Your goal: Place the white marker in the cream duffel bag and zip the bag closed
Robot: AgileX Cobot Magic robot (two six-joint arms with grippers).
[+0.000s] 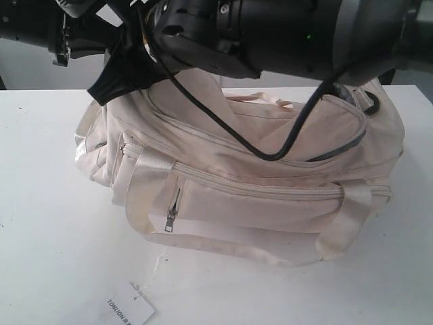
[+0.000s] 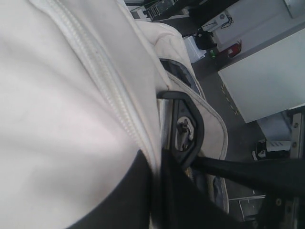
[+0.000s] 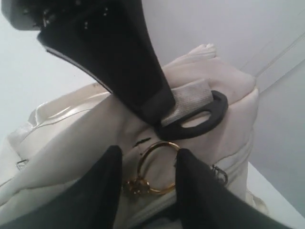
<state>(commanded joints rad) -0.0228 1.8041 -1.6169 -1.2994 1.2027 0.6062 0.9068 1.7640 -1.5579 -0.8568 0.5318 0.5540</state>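
We find no marker in any view and judge it to be inside the bag (image 1: 257,183). The bag lies mid-bench, its long axis parallel to the front edge. The zip (image 2: 107,90) looks open along the run we can see.

Its gold pull (image 3: 155,167) lies flat on the fabric at the bag's end towards the bench's left edge. It sits directly between the fingers of the right gripper (image 3: 148,152), which stand apart and hold nothing. That arm is plainly the nearer. A black strap loop (image 3: 209,112) sits just beside the pull.

At the opposite end, the left gripper (image 2: 155,171) appears clamped on a fold of the bag. A cable (image 1: 223,122) droops across the bag's top, a possible snag. A paper tag (image 1: 128,310) lies by the front edge of the bench (image 1: 40,237), well apart.
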